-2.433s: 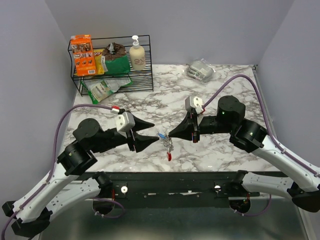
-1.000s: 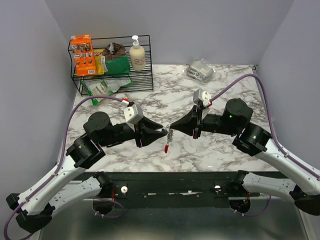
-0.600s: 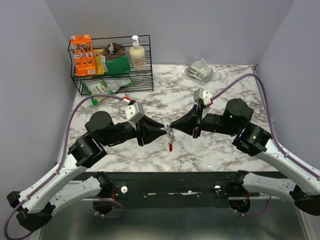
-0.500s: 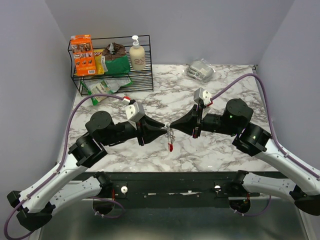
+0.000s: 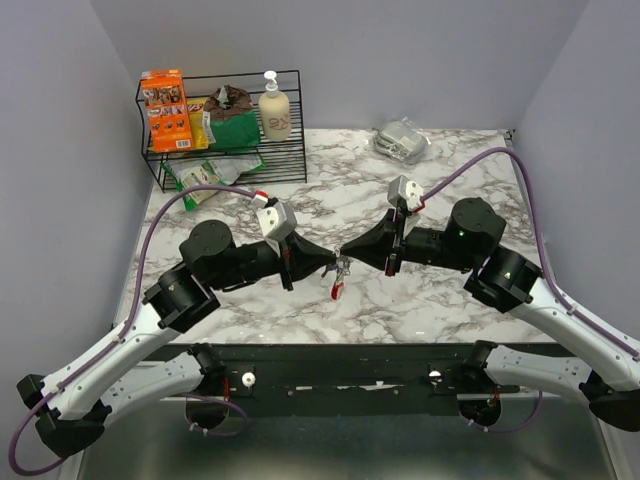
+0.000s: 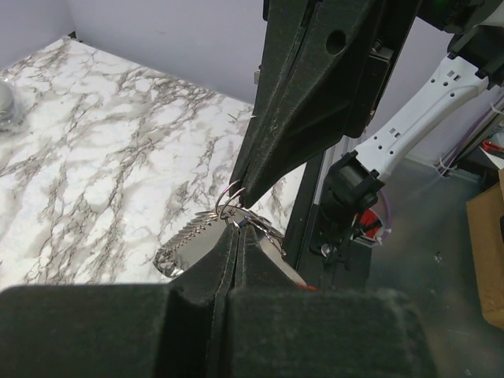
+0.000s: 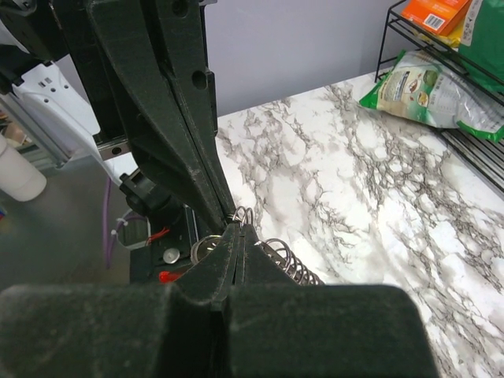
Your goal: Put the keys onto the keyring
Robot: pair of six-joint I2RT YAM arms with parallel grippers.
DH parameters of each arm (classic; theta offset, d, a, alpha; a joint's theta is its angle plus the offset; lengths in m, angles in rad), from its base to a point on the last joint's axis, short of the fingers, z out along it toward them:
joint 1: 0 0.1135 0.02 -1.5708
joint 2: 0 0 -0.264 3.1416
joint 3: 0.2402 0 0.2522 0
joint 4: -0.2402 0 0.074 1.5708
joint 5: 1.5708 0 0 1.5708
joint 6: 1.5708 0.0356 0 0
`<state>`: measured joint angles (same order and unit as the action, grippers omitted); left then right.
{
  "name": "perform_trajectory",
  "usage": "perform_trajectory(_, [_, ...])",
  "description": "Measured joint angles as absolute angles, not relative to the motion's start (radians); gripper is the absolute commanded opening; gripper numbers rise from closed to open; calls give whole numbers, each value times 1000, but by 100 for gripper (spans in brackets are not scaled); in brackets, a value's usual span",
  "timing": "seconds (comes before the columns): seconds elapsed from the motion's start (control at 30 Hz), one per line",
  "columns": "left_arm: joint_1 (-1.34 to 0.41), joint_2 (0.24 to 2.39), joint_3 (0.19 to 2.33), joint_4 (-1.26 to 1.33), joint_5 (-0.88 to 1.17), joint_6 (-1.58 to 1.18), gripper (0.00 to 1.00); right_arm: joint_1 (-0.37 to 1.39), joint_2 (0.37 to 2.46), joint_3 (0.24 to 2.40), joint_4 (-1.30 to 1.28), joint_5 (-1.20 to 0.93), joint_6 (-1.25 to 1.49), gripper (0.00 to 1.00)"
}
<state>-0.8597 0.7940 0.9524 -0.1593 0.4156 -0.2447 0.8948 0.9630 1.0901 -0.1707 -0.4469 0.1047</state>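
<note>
Where the two black arms meet over the front middle of the marbled tabletop (image 5: 440,185), the left hand (image 5: 326,263) and the right hand (image 5: 345,252) point tip to tip, almost touching, close to the near edge. The right hand's fingers are pressed together on the keyring (image 5: 340,272), which hangs in the air between the tips with its red clip (image 5: 337,291) lowest, well above the marble. The left hand's fingers are also pressed together, right at the cluster of small rings; whether metal sits between them cannot be told. In the left wrist view one toothed silver key (image 6: 187,235) hangs from the rings under the fingertips; further keys cannot be counted in the tangle. Bare marble lies open behind the hands and to the right, bounded by plain walls on three sides. One black wire rack (image 5: 285,148) fills the far left corner and one crumpled silver packet (image 5: 402,140) lies near the far right edge, both well apart from the hands. The rack carries one orange box (image 5: 165,108), one pump bottle (image 5: 274,112) and a green and white pouch (image 7: 429,87); all bear printing, none of it readable. Two purple cables (image 5: 490,158) arch over the arms.
</note>
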Motion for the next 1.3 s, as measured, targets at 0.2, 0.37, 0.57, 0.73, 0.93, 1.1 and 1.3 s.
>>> perform_trajectory(0.2, [-864, 787, 951, -158, 416, -244, 0, 895, 945, 1061, -126, -440, 119, 0])
perform_trajectory(0.37, [-873, 789, 948, -157, 416, -245, 0, 895, 935, 1031, -82, -440, 141, 0])
perform_trajectory(0.57, [-891, 805, 948, -144, 416, -245, 0, 895, 935, 1012, -34, -440, 164, 0])
perform_trajectory(0.73, [-910, 824, 948, -127, 414, -244, 0, 895, 935, 1000, -6, -440, 179, 0])
perform_trajectory(0.93, [-927, 838, 948, -121, 408, -245, 0, 895, 935, 986, 22, -440, 192, 0])
perform_trajectory(1.1, [-932, 837, 947, -122, 395, -244, 0, 895, 935, 984, 57, -442, 199, 0])
perform_trajectory(1.3, [-936, 826, 919, -122, 376, -244, 0, 895, 935, 972, 64, -442, 199, 0])
